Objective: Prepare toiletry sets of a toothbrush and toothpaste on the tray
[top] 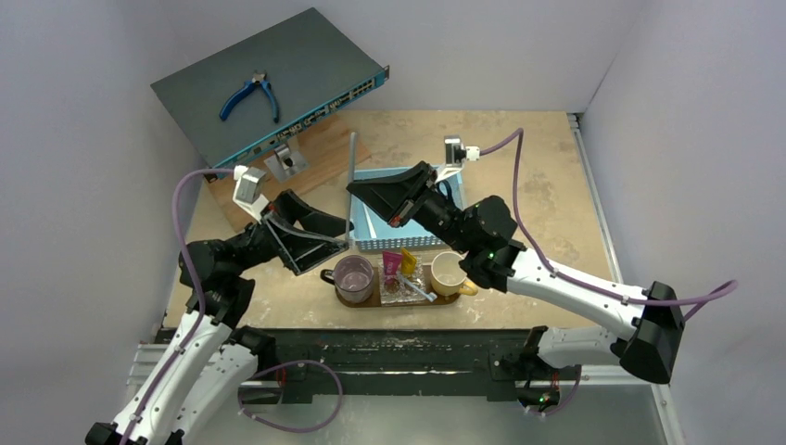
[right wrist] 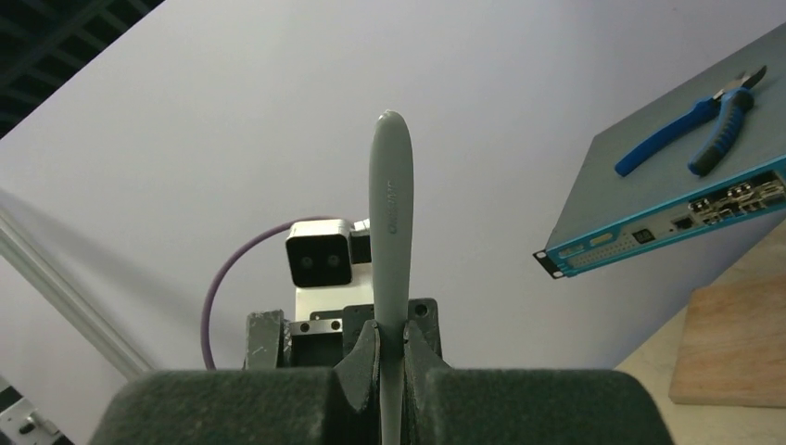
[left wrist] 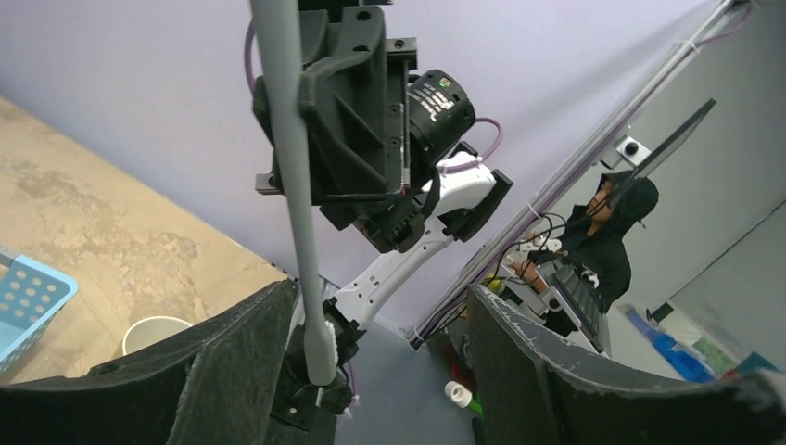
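My right gripper (top: 358, 188) is shut on a grey toothbrush (top: 352, 158) and holds it in the air over the blue basket; its handle end points up in the right wrist view (right wrist: 389, 213), pinched between the jaws (right wrist: 390, 357). My left gripper (top: 337, 239) is open, and the brush head (left wrist: 317, 343) hangs between its fingers, close to the left finger (left wrist: 232, 362). The dark-brown tray (top: 371, 302) lies at the near edge. On it lie a pink toothpaste tube (top: 392, 265), a yellow toothpaste tube (top: 408, 260) and a pale toothbrush (top: 420, 291).
A purple-tinted cup (top: 353, 278) and a cream cup (top: 448, 273) stand on the tray's ends. The blue mesh basket (top: 371, 232) sits behind the tray. A grey network switch (top: 269, 83) with blue pliers (top: 250, 95) and a wooden board (top: 315, 153) are at the back left.
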Controlling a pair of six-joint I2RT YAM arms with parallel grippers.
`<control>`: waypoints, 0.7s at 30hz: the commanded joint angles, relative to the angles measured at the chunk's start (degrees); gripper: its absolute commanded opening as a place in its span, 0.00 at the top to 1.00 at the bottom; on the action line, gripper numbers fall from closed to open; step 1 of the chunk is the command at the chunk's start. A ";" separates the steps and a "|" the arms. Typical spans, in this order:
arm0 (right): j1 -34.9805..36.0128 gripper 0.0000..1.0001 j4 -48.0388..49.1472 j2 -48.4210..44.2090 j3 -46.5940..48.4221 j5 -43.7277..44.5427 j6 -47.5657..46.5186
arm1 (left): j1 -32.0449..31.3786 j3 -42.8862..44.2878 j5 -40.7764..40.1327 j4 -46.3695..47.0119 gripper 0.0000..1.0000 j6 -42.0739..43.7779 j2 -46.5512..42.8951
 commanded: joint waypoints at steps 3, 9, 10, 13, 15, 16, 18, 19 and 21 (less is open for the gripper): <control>1.85 1.00 6.21 0.91 3.84 0.33 0.67 | -0.50 -0.27 2.66 3.87 0.37 -1.42 -0.77; 3.05 1.00 7.88 1.32 4.28 1.21 -0.41 | -0.76 -1.00 3.22 3.65 0.42 -1.58 -1.63; 3.22 1.00 7.89 1.32 4.33 1.30 -0.63 | -0.76 -0.99 3.32 3.52 0.43 -1.50 -1.82; 3.74 1.00 8.31 1.33 4.31 1.76 -1.32 | -0.76 -0.75 3.41 3.01 0.48 -1.16 -2.22; 4.21 1.00 9.08 1.20 3.79 2.32 -1.89 | -0.76 -0.55 3.55 2.49 0.54 -0.85 -2.36; 4.49 1.00 9.27 1.11 3.58 2.64 -2.10 | -0.76 -0.48 3.55 2.19 0.59 -0.68 -2.26; 5.11 1.00 9.47 0.91 3.41 2.91 -3.01 | -0.76 -0.37 3.62 1.29 0.69 -0.24 -2.32; 5.33 1.00 9.18 0.89 3.41 2.90 -3.33 | -0.76 -0.12 3.60 0.57 0.75 0.12 -2.32; 5.61 1.00 9.00 0.80 3.41 2.92 -3.74 | -0.76 0.59 3.52 -1.78 0.89 1.33 -2.42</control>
